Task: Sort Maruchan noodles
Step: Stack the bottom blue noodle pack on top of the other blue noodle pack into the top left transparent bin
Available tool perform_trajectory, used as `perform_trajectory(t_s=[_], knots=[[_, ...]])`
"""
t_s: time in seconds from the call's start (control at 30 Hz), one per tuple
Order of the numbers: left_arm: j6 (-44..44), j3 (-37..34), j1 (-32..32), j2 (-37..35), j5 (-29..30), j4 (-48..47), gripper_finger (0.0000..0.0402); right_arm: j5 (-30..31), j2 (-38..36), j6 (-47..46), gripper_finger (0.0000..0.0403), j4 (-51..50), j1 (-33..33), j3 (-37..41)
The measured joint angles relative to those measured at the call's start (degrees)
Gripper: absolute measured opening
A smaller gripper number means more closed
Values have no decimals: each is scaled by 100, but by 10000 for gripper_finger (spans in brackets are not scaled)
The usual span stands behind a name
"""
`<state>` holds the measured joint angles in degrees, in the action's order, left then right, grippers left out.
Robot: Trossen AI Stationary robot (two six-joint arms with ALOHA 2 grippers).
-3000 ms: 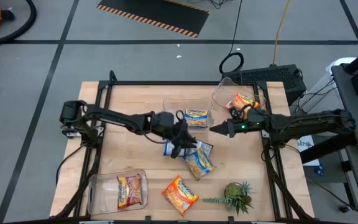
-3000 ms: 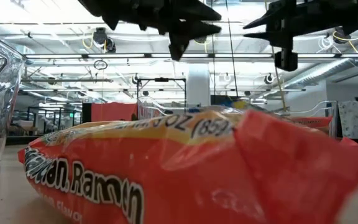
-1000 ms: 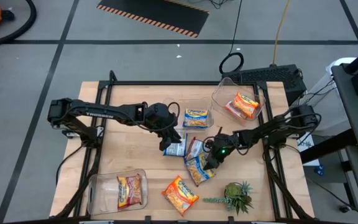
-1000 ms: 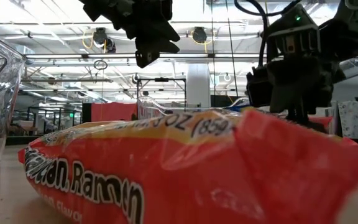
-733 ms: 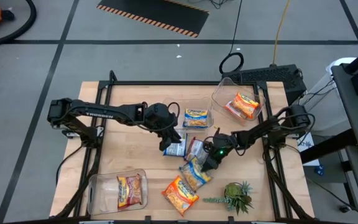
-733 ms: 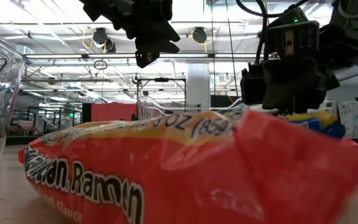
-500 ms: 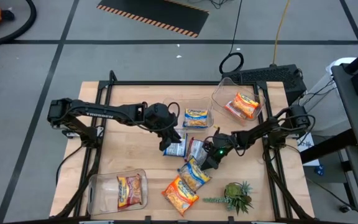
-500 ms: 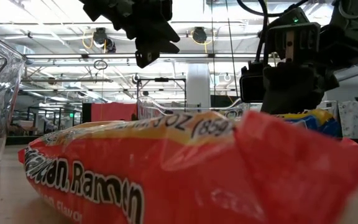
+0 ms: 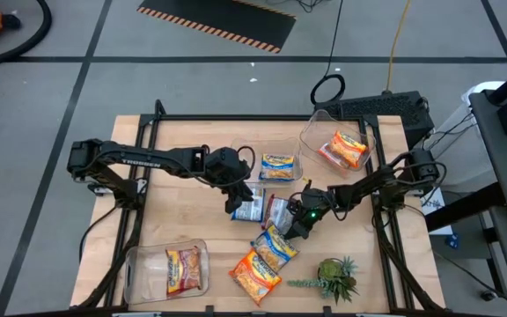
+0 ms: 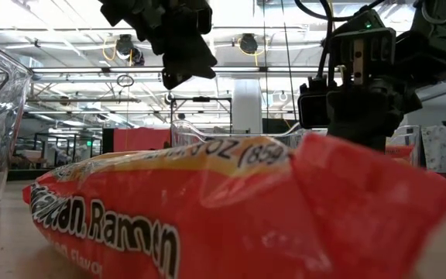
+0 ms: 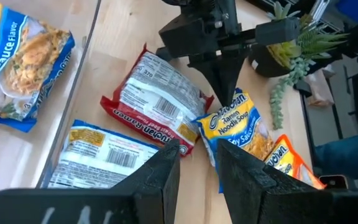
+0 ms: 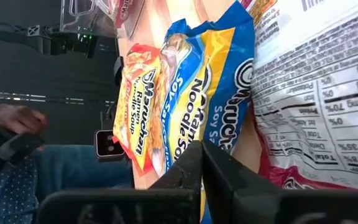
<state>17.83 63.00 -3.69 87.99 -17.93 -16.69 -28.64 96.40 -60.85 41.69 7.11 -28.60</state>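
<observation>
Since a second ago the right gripper [image 9: 296, 231] has come down onto the loose pile at mid-table and pinched its fingers together, and the blue-and-yellow packet [image 9: 274, 246] has slid out toward the near edge, away from the red-brown packet [image 9: 275, 211] it lay against. In the right wrist view the two fingers meet at that packet's edge with no gap between them; whether any wrapper is caught there cannot be told, so this looks like a pinch meant to drag the packet free of its neighbours before lifting. The left gripper [image 9: 242, 203] hangs well above the white-backed packet [image 9: 250, 210], jaws partly apart and holding nothing, probably waiting its turn on that one.

The rest lie sorted or loose: an orange packet [image 9: 254, 275] near the front edge, another orange packet [image 9: 348, 148] in the tilted far-right bin [image 9: 317, 125], a blue packet [image 9: 277, 165] in the far-middle bin [image 9: 239, 146], and a dark red one [image 9: 183, 269] in the near-left bin [image 9: 135, 264]. The plant [image 9: 335, 276] stands at the near right.

Legible print: "Ramen Noodle Soup" and "Soy Sauce Flavor" on the blue wrappers, "Ramen" and "3 OZ (85g)" on the orange one filling the low view, and a nutrition panel on the upturned backs
</observation>
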Motion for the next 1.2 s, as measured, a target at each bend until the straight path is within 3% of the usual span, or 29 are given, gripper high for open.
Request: perform_trajectory(t_s=[0.27, 0.6, 0.73, 0.97, 1.2], knots=[[222, 0, 158, 0, 5, -66, 108, -20, -184, -1128, 24, -61, 138, 2], [219, 0, 424, 0, 52, -126, 108, 913, -316, -2013, 161, -894, 693, 2], [176, 0, 451, 0, 50, -129, 108, 1113, -317, -2053, 182, -923, 812, 0], [174, 0, 451, 0, 52, -129, 108, 1234, -63, -1900, 135, -942, 986, -26], [180, 0, 447, 0, 52, -131, 108, 1308, -17, -1729, 37, -845, 1003, -15]])
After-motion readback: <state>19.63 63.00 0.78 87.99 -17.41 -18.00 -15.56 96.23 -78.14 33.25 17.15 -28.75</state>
